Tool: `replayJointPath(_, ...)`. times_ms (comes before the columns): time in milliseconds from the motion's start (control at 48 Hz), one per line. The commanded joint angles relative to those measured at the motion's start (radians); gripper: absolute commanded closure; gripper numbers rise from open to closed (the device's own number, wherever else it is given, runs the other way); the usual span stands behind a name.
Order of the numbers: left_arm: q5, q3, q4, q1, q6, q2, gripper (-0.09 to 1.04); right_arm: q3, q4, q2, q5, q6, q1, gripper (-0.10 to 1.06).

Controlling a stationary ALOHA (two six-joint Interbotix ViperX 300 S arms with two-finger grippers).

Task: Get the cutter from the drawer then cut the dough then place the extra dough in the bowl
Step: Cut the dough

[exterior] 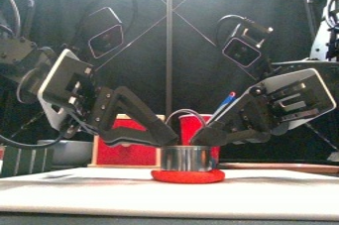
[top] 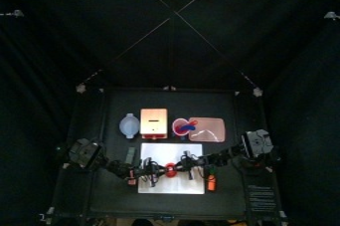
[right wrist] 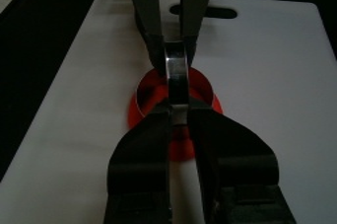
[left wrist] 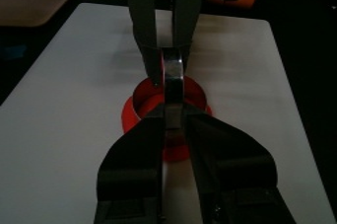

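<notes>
Black curtains backed your counter [top: 99, 106], where the white cutting board [exterior: 66, 187] lay under both arms. Your left gripper [exterior: 167, 142] and right gripper [exterior: 212, 136] met almost tip to tip, each with its jaws drawn nearly together, clamped on the round metal cutter [exterior: 189, 158] just below them. That cutter stood on the red dough disc [exterior: 185, 177]. Behind your left gripper sat the wooden box [exterior: 122, 138], with the blue-grey bowl [top: 129, 123] further out on that side.

Dim booth; white cutting board [right wrist: 283, 90] and dough [right wrist: 142, 107] catch the light.
</notes>
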Motion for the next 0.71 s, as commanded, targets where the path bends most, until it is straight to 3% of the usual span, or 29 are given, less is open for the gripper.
replayJointPath(21,0.081,0.017,-0.008,-0.003,-0.029,0.055,0.42,0.003,0.011,0.058,0.021,-0.002,-0.009,0.54)
replayJointPath(458,0.081,-0.003,0.011,0.038,-0.009,-0.074,0.38,-0.02,0.002,-0.037,0.066,-0.003,-0.003,0.54)
replayJointPath(708,0.083,-0.028,0.048,0.081,0.074,-0.144,0.26,-0.048,-0.012,-0.117,0.166,0.002,0.0,0.52)
